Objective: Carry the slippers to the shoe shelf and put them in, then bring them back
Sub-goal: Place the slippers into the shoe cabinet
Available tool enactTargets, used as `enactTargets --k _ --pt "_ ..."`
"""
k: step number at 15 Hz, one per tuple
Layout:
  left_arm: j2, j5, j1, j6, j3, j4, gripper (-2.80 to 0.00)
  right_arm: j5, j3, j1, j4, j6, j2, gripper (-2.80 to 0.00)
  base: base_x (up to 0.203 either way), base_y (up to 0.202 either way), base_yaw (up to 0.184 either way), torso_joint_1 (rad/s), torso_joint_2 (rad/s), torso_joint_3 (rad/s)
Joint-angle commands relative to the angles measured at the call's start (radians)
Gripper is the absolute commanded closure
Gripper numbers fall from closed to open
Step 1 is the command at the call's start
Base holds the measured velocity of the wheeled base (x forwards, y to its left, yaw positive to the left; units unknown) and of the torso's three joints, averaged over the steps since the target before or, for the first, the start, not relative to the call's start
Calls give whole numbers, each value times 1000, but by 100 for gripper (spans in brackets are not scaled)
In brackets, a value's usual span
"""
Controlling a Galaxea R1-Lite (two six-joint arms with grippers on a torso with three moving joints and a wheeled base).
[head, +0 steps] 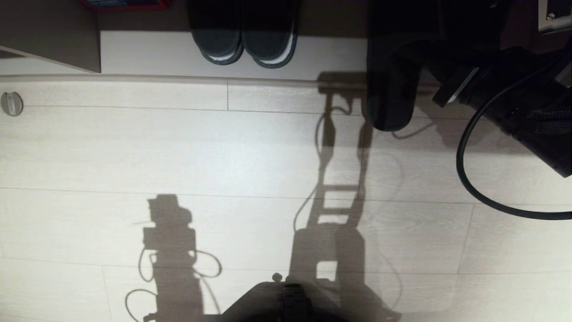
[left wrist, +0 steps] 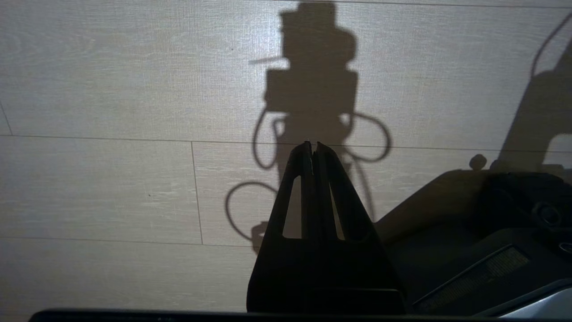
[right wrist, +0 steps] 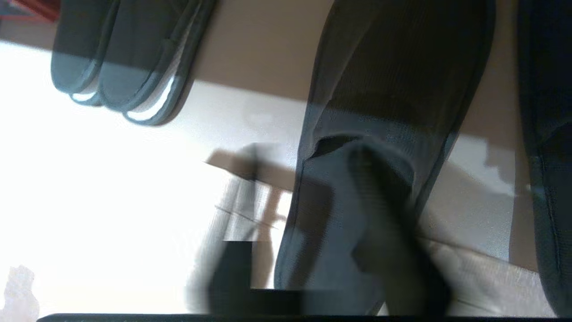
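**Right gripper closing on a slipper at the shelf**

The slippers [head: 389,89] lie with heels out over the pale base board of the shoe shelf [head: 156,53], toes in the dark cubby; a second, white-rimmed pair [head: 243,40] sits further left in the shelf; the right gripper [right wrist: 357,214] reaches to the nearer slipper, one finger over its strap opening, jaws narrow, though whether they truly grip it is too blurred to say; the left gripper [left wrist: 313,150] hangs parked over bare floor [left wrist: 111,179], fingers pressed together and empty; judging by this, the putting-in looks done and the bringing back is just starting; lifting and carrying both slippers away remain.
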State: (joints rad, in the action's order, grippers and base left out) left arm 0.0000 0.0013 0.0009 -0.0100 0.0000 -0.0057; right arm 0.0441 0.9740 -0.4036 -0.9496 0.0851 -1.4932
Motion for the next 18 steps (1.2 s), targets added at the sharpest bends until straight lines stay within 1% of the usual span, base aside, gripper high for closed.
enactTargets --k 1,3,6,9,11,14,18 --pt "0 0 1 -1 0 0 0 -4 35 -7 -7 1 -62 0 0 0 0 0 0 0" --pt "0 0 1 -1 0 0 0 -34 117 -11 -8 3 -139 0 0 0 0 0 0 0" --pt "0 0 1 -1 0 0 0 -53 161 -9 -11 12 -203 0 0 0 0 0 0 0" --pt "0 0 -1 -1 0 -1 0 -82 270 0 -45 31 -265 0 0 0 0 0 0 0" --pt "-1 0 0 -1 0 0 0 -84 306 10 -52 36 -274 0 0 0 0 0 0 0" --pt "0 0 -1 -1 0 0 0 -73 351 48 -44 50 -279 0 0 0 0 0 0 0" --pt "-2 0 1 -1 0 -1 0 -72 390 77 -22 58 -284 0 0 0 0 0 0 0"
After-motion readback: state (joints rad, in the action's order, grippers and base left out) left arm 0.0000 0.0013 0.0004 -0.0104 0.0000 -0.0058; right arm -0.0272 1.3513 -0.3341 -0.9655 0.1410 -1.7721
